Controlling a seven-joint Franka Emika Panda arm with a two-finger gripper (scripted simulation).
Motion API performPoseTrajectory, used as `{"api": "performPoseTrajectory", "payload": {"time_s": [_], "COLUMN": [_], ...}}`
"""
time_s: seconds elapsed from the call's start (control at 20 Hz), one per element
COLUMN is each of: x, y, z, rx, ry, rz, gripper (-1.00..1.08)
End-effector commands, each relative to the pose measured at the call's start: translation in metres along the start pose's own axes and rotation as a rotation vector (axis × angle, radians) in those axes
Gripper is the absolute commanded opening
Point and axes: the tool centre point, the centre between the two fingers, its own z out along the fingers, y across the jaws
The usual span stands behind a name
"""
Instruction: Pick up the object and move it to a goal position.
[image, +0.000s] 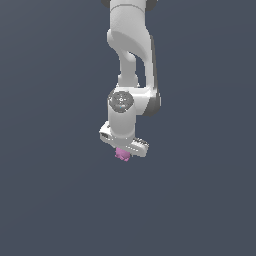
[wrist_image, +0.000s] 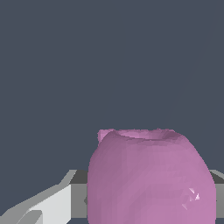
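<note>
Pincer (image: 123, 150) grips pink blob (image: 122, 155) w/ plain grey backdrop (image: 50, 200) all round.

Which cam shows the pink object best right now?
Wrist view. The pink object fills much of the frame, so its rounded body and rim-like top edge are clear, with a finger beside it. The exterior view shows only a small pink bit poking out under the gripper; most is hidden.
</note>
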Motion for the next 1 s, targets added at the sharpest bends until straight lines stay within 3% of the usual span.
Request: {"api": "performPoseTrajectory", "payload": {"time_s": [0.0, 0.95], "x": [-0.014, -0.132], "y": [-0.006, -0.055], "z": [-0.016, -0.161], "rx": [0.001, -0.001], "ry": [0.001, 0.002], "rz": [-0.001, -0.001], "gripper": [-1.00, -1.00]}}
